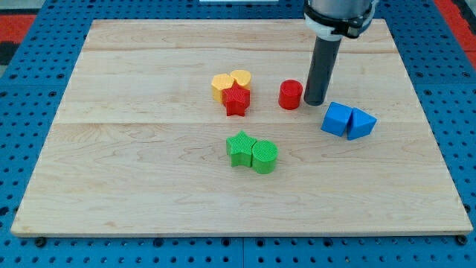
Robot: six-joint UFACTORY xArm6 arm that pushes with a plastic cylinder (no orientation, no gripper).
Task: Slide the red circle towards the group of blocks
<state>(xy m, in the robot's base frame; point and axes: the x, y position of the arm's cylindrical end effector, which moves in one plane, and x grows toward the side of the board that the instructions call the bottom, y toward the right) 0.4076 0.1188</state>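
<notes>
The red circle (290, 94) stands near the middle of the wooden board (149, 186), a little above centre. My tip (314, 101) is down on the board just to the view's right of the red circle, close beside it or touching. To the view's left of the circle is a tight group: a yellow hexagon (221, 85), a yellow heart (241, 77) and a red star (236, 100). A gap of bare board separates the circle from the red star.
A blue cube (337, 118) and a blue triangle (362, 123) sit together at the view's right of my tip. A green star (240, 147) and a green rounded block (264, 155) touch below centre. Blue pegboard (30, 74) surrounds the board.
</notes>
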